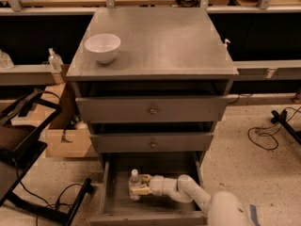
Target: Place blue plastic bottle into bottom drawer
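Down inside the open bottom drawer point(114, 202), the blue plastic bottle point(135, 175) stands upright toward the left side. Reaching in from the right, the gripper point(138, 185) pinches the bottle's lower body between its two fingers, cap showing above them.

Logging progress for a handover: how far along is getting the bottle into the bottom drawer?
Done: the deep grey metal bottom drawer stands open, with the slim clear plastic bottle, white-capped, upright inside it. In hand: the gripper, reaching into that drawer, has its jaws closed on the bottle. Left: releasing it and drawing the arm out.
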`<state>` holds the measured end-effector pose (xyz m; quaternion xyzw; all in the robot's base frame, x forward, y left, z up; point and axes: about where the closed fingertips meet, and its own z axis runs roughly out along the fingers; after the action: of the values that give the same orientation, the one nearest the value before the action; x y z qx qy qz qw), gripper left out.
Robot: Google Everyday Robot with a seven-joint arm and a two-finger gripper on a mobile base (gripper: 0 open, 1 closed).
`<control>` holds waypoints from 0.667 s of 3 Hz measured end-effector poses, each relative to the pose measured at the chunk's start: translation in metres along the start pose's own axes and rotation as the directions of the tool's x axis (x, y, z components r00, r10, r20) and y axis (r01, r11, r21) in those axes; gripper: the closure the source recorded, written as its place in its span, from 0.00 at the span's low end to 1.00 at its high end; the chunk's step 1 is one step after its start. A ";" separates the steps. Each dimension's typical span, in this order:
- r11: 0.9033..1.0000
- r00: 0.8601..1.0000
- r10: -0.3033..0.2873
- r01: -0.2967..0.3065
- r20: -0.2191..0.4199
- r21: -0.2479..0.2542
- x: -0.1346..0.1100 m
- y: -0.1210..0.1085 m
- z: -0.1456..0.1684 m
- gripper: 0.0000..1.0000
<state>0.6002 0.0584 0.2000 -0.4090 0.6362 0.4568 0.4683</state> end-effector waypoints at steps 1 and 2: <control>1.000 1.000 -0.002 0.002 -0.003 -0.003 0.003 -0.002 0.005 0.87; 1.000 1.000 -0.002 0.002 -0.002 -0.006 0.002 -0.001 0.007 0.64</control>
<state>0.6019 0.0651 0.1964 -0.4115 0.6349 0.4579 0.4668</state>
